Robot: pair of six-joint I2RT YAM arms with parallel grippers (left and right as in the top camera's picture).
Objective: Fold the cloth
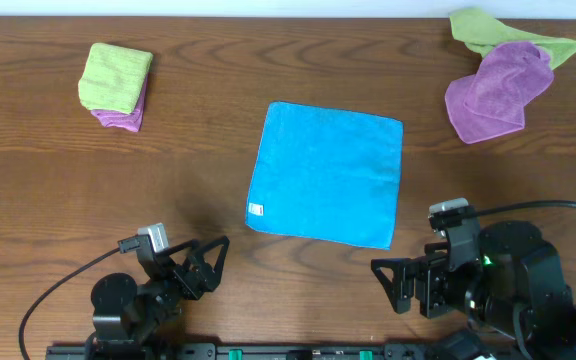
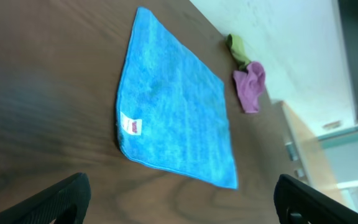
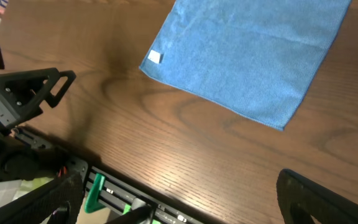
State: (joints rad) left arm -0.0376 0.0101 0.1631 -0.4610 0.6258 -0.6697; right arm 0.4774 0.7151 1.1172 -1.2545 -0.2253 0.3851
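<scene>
A blue cloth (image 1: 326, 173) lies flat and unfolded in the middle of the table, with a small white tag at its near left corner. It also shows in the left wrist view (image 2: 176, 102) and the right wrist view (image 3: 253, 53). My left gripper (image 1: 211, 262) is open and empty near the front edge, left of the cloth; its fingers frame the left wrist view (image 2: 179, 202). My right gripper (image 1: 393, 283) is open and empty near the front edge, just below the cloth's near right corner; its fingers show in the right wrist view (image 3: 185, 202).
A folded stack with a green cloth over a purple one (image 1: 116, 85) sits at the back left. A crumpled purple cloth (image 1: 496, 92) and a green cloth (image 1: 498, 32) lie at the back right. The table's front rail (image 3: 135, 202) runs below the grippers.
</scene>
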